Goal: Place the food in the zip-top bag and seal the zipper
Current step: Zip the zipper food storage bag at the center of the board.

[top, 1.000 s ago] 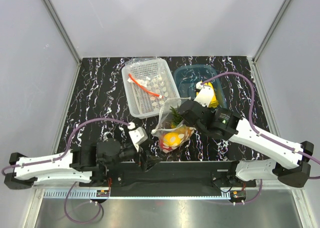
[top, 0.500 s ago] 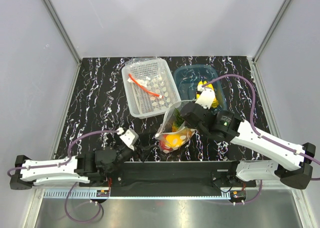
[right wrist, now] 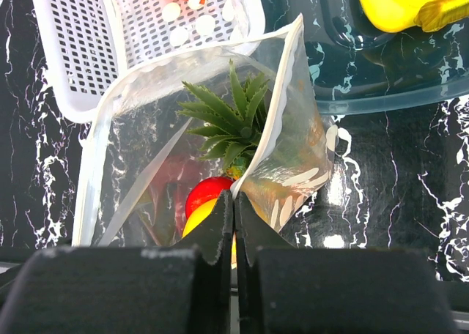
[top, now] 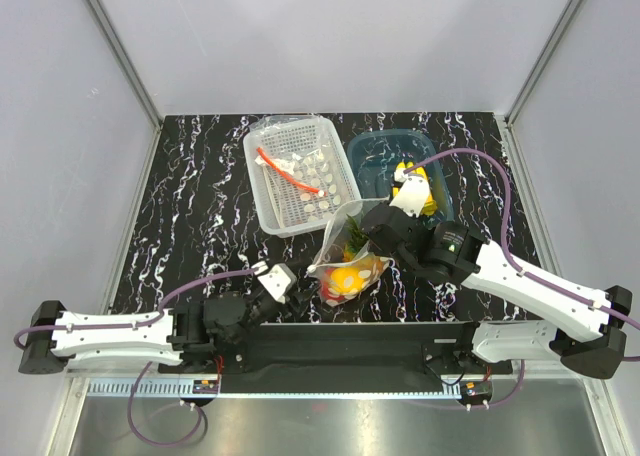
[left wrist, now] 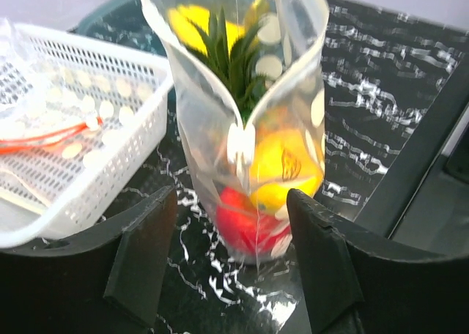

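The zip-top bag (top: 343, 256) stands upright on the table with its mouth open. Inside it are the orange piece with green leaves (right wrist: 227, 121), the red fruit (right wrist: 205, 191) and the lemon (right wrist: 196, 223). My right gripper (right wrist: 234, 202) is shut on the bag's mouth edge, on the white zipper strip (right wrist: 282, 92); it also shows in the top view (top: 365, 241). My left gripper (left wrist: 234, 261) is open and empty, its jaws level with the bag's upper part and not touching it. The banana bunch (top: 415, 188) lies in the blue tub.
The white perforated basket (top: 300, 171), holding dotted pouches and an orange strip, stands behind and left of the bag. The blue-tinted tub (top: 385, 154) is at the back right, close to my right wrist. The table's near edge lies right behind my left gripper.
My left arm has moved further in over the table and swung its gripper round to face the bag's upper part. My right gripper has kept hold of the bag's edge, and the bag stands more upright.
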`<state>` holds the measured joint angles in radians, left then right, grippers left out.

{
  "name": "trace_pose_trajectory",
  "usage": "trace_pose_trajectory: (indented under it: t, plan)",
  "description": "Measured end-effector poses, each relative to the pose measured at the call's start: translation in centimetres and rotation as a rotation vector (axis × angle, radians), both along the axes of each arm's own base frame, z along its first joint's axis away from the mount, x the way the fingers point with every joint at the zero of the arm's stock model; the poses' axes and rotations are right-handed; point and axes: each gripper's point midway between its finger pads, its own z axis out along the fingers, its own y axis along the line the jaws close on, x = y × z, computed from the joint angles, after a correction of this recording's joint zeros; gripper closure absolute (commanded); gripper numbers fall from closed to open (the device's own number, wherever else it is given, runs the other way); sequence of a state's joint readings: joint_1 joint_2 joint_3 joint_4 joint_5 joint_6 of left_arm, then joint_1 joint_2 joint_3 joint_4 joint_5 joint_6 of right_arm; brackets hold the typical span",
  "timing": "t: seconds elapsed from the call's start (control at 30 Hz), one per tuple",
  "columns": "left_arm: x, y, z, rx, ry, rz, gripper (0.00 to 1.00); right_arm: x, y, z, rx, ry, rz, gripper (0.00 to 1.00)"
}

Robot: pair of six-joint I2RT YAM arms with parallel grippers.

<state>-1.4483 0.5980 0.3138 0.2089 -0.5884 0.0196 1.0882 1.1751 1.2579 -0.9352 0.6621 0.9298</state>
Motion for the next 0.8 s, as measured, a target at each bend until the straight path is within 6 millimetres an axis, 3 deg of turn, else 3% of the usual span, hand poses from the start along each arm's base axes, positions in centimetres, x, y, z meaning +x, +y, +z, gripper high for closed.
trace_pose_trajectory:
  t: [0.13, 0.2, 0.27, 0.33, 0.37, 0.47, 0.5, 0.57, 0.6, 0.7, 0.8]
  plan:
    - [0.0, -0.1, 1.2, -0.048, -0.015, -0.001, 0.32, 0.1, 0.1, 0.0, 0.004, -0.003, 0.002, 1.00]
    - [0.1, -0.2, 1.5, -0.060, -0.019, 0.001, 0.37, 0.1, 0.2, 0.1, 0.007, -0.004, 0.002, 1.00]
    - [0.3, -0.2, 1.7, -0.068, -0.019, 0.007, 0.52, 0.1, 0.3, 0.1, 0.012, -0.006, 0.003, 1.00]
    - [0.6, -0.1, 1.7, -0.070, -0.018, 0.013, 0.60, 0.2, 0.4, 0.2, 0.016, -0.009, 0.003, 1.00]
    - [0.8, -0.1, 1.6, -0.069, -0.017, 0.018, 0.70, 0.2, 0.4, 0.2, 0.018, -0.010, 0.003, 1.00]
    - [1.3, 0.0, 1.5, -0.067, -0.015, 0.025, 0.85, 0.2, 0.4, 0.3, 0.020, -0.010, 0.003, 1.00]
    - [1.4, 0.0, 1.5, -0.064, -0.014, 0.023, 0.97, 0.2, 0.4, 0.3, 0.019, -0.010, 0.003, 1.00]
    - [1.4, -0.2, 1.2, -0.055, -0.010, 0.017, 1.00, 0.2, 0.4, 0.3, 0.019, -0.010, 0.003, 0.92]
    - [1.5, -0.3, 1.1, -0.045, -0.009, 0.012, 1.00, 0.2, 0.4, 0.2, 0.016, -0.010, 0.005, 0.70]
    - [1.5, -0.4, 1.0, -0.038, -0.006, 0.003, 1.00, 0.1, 0.5, 0.2, 0.001, -0.011, 0.029, 0.40]
    - [1.6, 0.0, 1.5, -0.070, -0.008, -0.004, 1.00, -0.1, 0.8, 0.5, -0.044, -0.027, 0.122, 0.45]
